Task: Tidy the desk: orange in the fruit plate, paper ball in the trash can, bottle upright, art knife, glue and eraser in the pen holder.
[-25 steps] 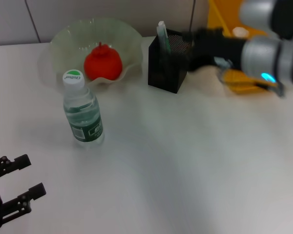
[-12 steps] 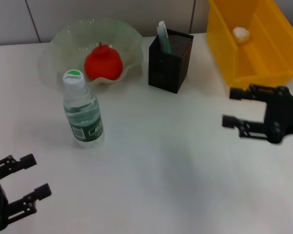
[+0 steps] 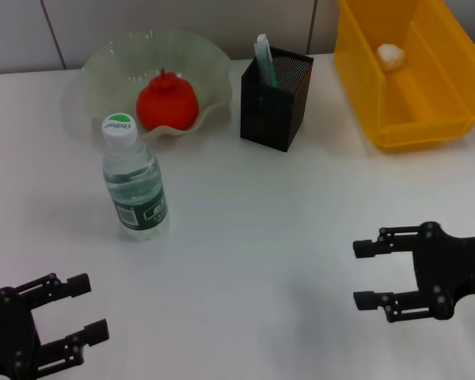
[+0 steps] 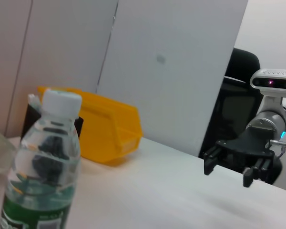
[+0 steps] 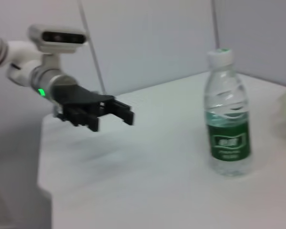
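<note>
The red-orange fruit (image 3: 167, 103) sits in the pale-green scalloped bowl (image 3: 103, 67), the white paper ball (image 3: 391, 54) in the yellow bin (image 3: 427, 127), the clear green-labelled bottle (image 3: 134, 180) is upright, and the black mesh cup (image 3: 272, 107) holds something pale. Little looks left; left gripper (image 3: 77, 310) and right gripper (image 3: 367, 275) hang open, empty.

Bare table (image 3: 269, 237) between hands; upright bottle (image 3: 134, 186) obstructs left, pen holder (image 3: 274, 99) behind

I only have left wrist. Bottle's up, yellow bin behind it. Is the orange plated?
Observer: Yes, the orange sits inside the fruit plate.
Operator: Paper ball?
Observer: A white ball lies in the trash can.
Operator: Where's my own gripper?
Observer: The left gripper hangs open near the desk's front edge, apart from the bottle.
Operator: Anything in the right one?
Observer: No, the right gripper is open and holds nothing, over bare desk.
</note>
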